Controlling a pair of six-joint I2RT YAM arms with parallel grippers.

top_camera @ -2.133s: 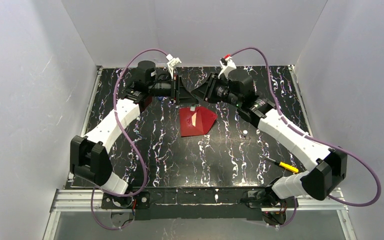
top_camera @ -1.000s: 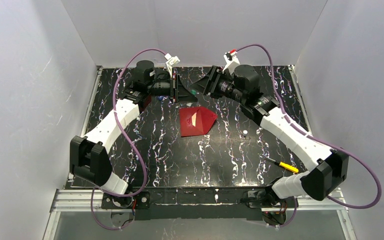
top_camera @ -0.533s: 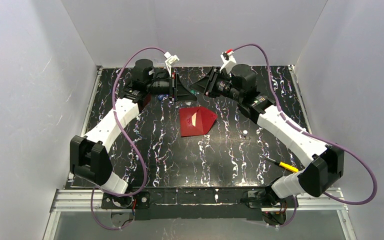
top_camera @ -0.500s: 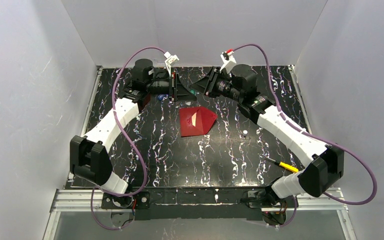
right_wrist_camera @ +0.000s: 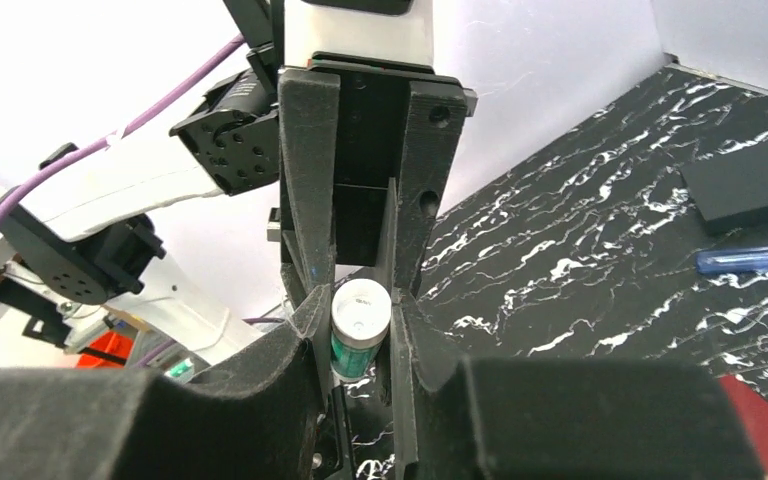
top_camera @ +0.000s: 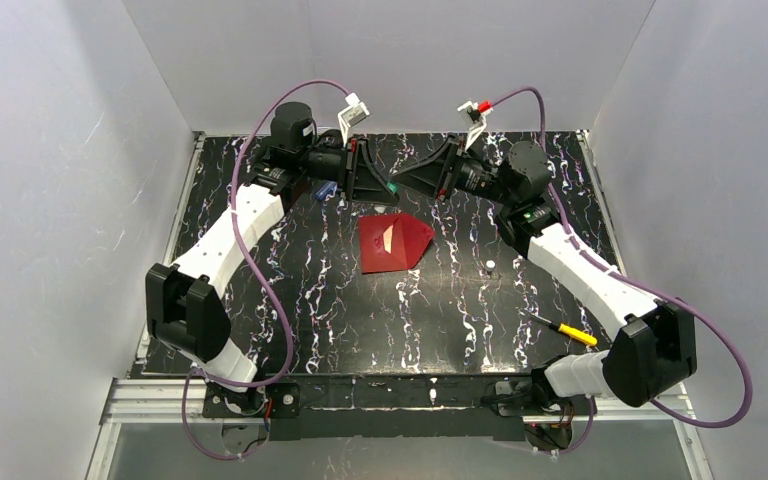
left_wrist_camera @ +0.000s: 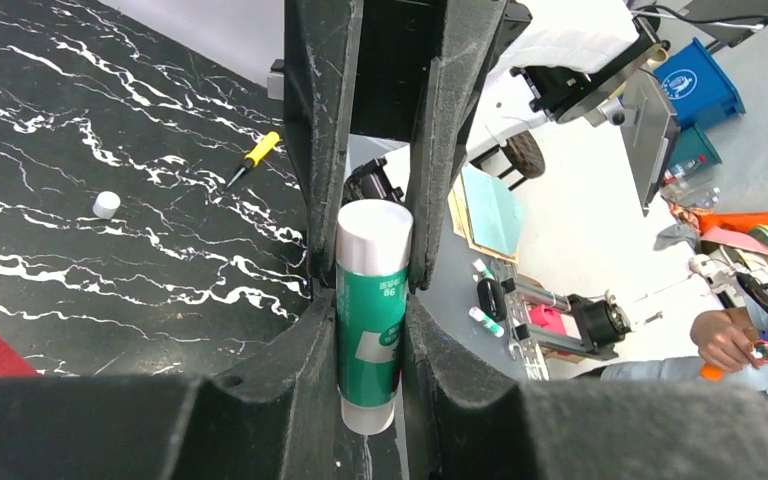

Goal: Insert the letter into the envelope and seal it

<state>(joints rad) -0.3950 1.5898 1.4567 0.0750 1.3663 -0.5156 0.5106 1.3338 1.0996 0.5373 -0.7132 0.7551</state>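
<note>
Both claws meet in the air above the far end of the black, white-veined table. The left claw and right claw each pinch one end of a small green glue stick with a white cap, held level between them. My guess is they mean to pull the cap off before sealing. Nearer, the bright red paper envelope lies flat with its flap open. A sliver of the plain white paper letter shows inside, so it seems tucked in already.

From the left wrist, that claw's fingers clamp the green body, while the opposite fingers close on the white cap, a split hold suited to separating the two.

From the right wrist, its own fingers squeeze the cap end. A flat black rectangular slab and a blue pen lie on the table beyond, apart from the work.
</note>
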